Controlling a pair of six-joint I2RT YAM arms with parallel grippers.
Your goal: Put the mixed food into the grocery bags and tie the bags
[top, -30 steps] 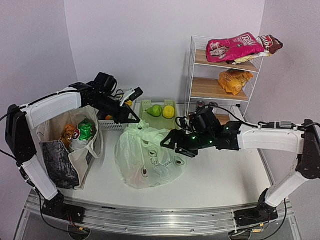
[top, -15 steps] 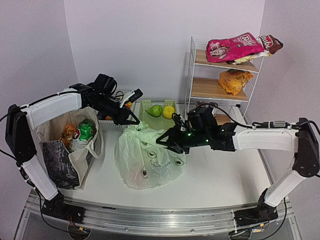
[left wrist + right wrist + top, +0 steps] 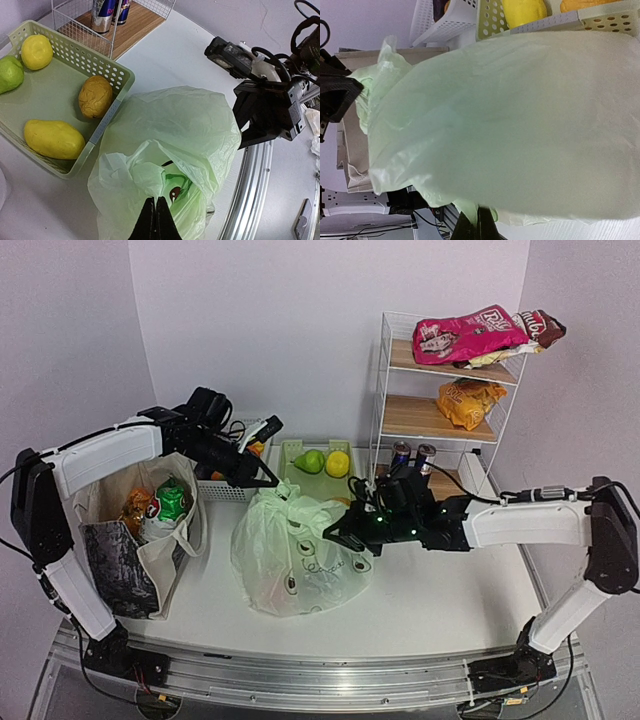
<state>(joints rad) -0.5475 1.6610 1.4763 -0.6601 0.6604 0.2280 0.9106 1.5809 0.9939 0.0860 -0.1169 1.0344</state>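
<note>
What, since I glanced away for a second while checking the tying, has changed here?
The right gripper edged in at the right side of the plastic bag, sank a little and snapped shut, apparently pinching a fold of it. The left gripper kept its shut hold on the bag's top. The tote and the shelf stayed put.

Light bright, even, from overhead. Soft shadow beside the plastic bag on the white table. Top view bows at its edges. Right wrist view: bag close, pale, slightly soft. Left wrist view sharp.
</note>
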